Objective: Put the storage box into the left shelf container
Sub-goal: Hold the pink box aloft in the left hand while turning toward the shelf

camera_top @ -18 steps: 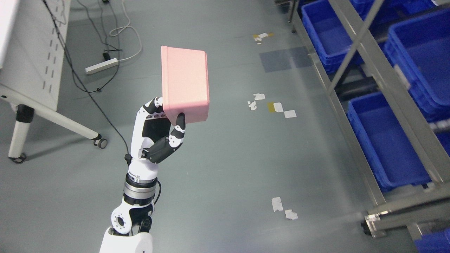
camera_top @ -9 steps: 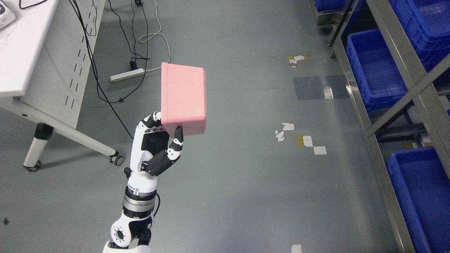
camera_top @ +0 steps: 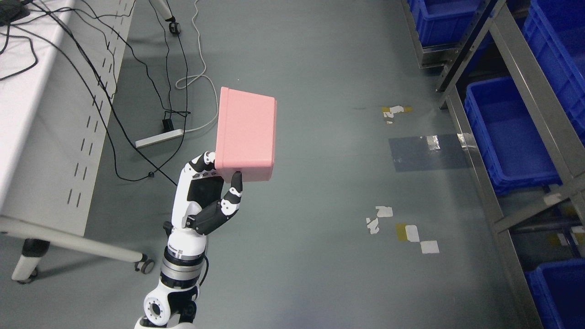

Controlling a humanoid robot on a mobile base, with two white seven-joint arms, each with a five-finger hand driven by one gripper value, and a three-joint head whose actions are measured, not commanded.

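Left of centre: left hand grips the box.
Your bins lie far right; box's long axis runs up-frame.

No text, label, brand or number can be read anywhere in the frame; the pale tape scraps on the floor at lower right bear no legible print.

Pink storage box, white-and-black left hand, blue shelf containers, grey floor

The worktop stands at the left, the shelf with its containers at the right. Between them, over the floor, the left hand holds up the storage box.
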